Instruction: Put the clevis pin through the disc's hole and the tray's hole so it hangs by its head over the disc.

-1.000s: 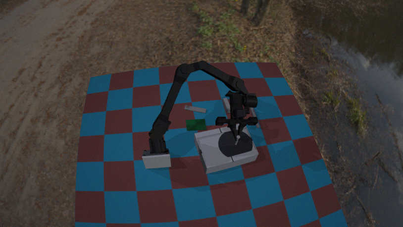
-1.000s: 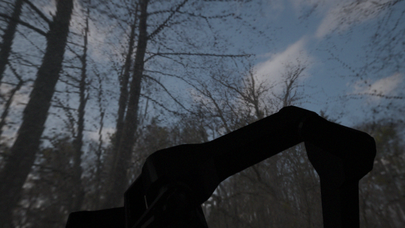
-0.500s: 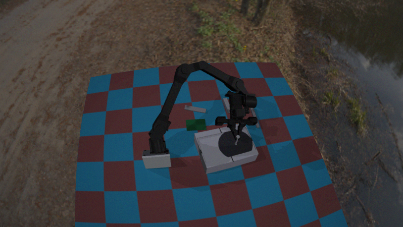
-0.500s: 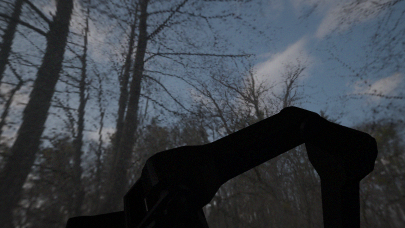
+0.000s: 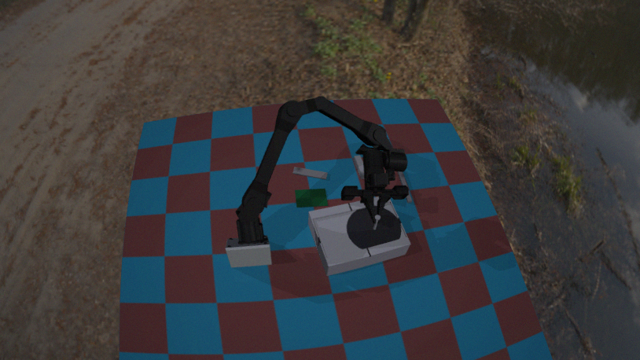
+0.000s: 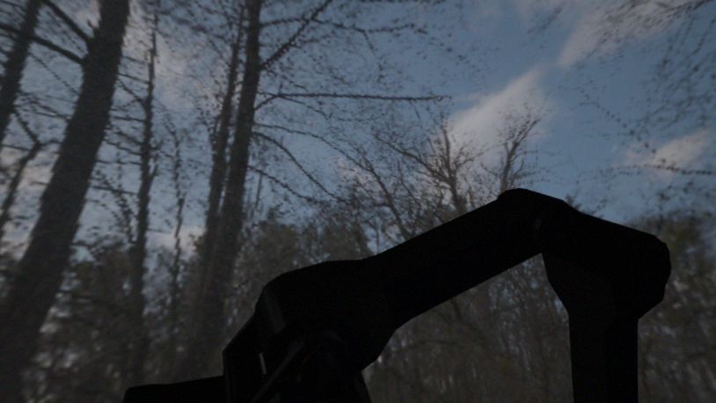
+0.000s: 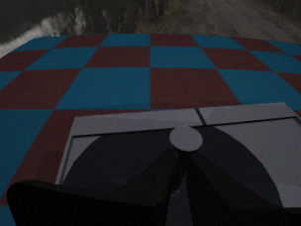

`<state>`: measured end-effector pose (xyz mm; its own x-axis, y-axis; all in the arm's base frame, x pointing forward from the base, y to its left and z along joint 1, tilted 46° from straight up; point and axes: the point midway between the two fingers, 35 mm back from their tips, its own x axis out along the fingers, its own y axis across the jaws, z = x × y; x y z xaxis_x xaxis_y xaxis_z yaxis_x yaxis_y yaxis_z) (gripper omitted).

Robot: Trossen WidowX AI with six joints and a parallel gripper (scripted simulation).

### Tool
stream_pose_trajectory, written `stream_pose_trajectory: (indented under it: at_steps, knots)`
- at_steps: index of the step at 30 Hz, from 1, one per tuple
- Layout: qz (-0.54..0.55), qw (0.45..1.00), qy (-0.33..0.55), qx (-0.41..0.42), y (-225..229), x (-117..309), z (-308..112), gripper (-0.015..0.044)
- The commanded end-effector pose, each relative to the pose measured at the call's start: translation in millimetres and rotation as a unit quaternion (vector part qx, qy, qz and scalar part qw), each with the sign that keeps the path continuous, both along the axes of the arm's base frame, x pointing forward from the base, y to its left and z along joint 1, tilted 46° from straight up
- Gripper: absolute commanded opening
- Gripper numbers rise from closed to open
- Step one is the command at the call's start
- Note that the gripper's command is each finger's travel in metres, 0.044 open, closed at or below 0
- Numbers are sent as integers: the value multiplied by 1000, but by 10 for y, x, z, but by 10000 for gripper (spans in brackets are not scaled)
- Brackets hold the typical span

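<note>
one pin (image 5: 377, 220) (image 7: 186, 139), pinched by the gripper (image 5: 375, 218) (image 7: 180, 156)
right of centre in the top view, it stands over the disc (image 5: 361, 236) (image 7: 111, 161) (pale head up) in the tray (image 5: 333, 251) (image 7: 134, 120).

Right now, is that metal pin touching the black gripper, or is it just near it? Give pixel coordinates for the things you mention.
Touching: the wrist view shows the pin (image 5: 375, 223) (image 7: 186, 139) clasped between the fingers of the gripper (image 5: 376, 218) (image 7: 180, 156), its round head just beyond their tips.

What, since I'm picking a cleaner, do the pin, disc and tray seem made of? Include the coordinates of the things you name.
Pin (image 5: 377, 218) (image 7: 186, 139): probably metal, smooth; its round head is evenly pale grey.
Disc (image 5: 358, 233) (image 7: 109, 161): matte, near-black, without highlights; anodised metal or plastic could look so.
Tray (image 5: 337, 241) (image 7: 134, 119): perhaps painted metal; flat light-grey faces, no mirror shine.
</note>
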<state>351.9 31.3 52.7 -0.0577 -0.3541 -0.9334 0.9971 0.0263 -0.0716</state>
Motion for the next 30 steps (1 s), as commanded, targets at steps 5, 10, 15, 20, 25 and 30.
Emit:
stream_pose_trajectory:
  at_steps: [5,10,15,20,25,30]
  knots:
    - [-7,1000,-3,7,-16,0,-23,0]
    - [-6,1000,-2,12,-27,10,-32,0]
    - [-4,1000,0,15,-33,24,-35,0]
    - [-1,1000,3,18,-32,43,-33,0]
    - [2,1000,7,18,-20,64,-22,0]
    - [6,1000,10,16,-2,81,-8,0]
